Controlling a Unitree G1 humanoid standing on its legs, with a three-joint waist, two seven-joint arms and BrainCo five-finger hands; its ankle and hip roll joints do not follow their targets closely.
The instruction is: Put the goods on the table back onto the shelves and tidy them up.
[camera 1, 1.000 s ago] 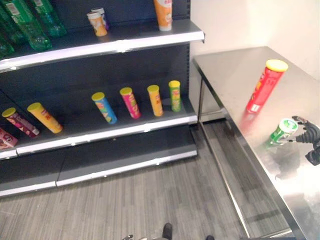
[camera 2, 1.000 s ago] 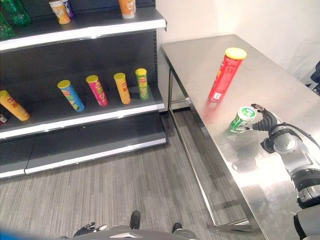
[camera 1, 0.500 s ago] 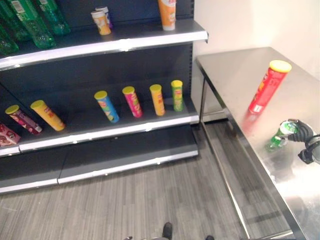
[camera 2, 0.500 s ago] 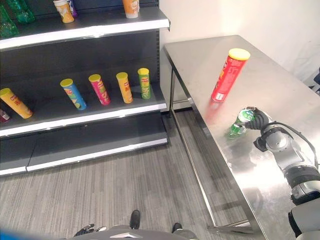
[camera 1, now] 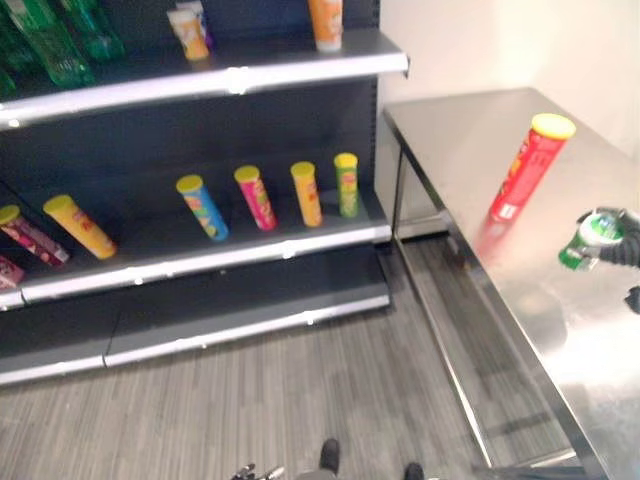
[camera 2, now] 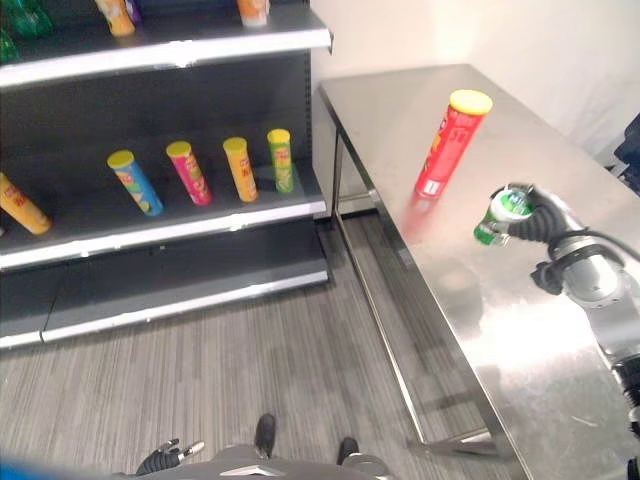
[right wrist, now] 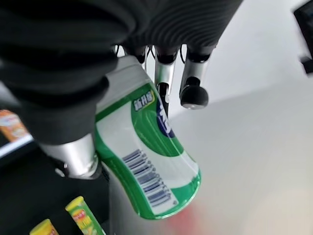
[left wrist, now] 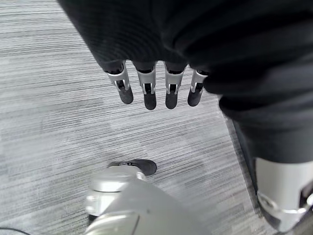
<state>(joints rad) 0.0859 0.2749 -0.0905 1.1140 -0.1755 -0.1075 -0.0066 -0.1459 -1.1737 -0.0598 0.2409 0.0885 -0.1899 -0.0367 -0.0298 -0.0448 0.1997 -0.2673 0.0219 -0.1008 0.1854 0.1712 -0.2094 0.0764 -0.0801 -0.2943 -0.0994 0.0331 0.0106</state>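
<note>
The right hand [camera 2: 545, 222] grasps the green-and-white can [camera 2: 500, 214], fingers curled round it, holding it tilted above the table [camera 2: 520, 330], near the upright red tube [camera 2: 452, 142]. The left hand [left wrist: 156, 90] hangs relaxed.

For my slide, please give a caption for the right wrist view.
Right robot hand gripping a small green-and-white can above the steel table.

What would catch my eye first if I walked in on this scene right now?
Probably the robot's right hand, curled round a small green and white container and holding it tilted just above the steel table. Next, the tall red can with a yellow lid standing farther back on that table. Then the row of colourful cans on the dark shelf to the left.
</note>
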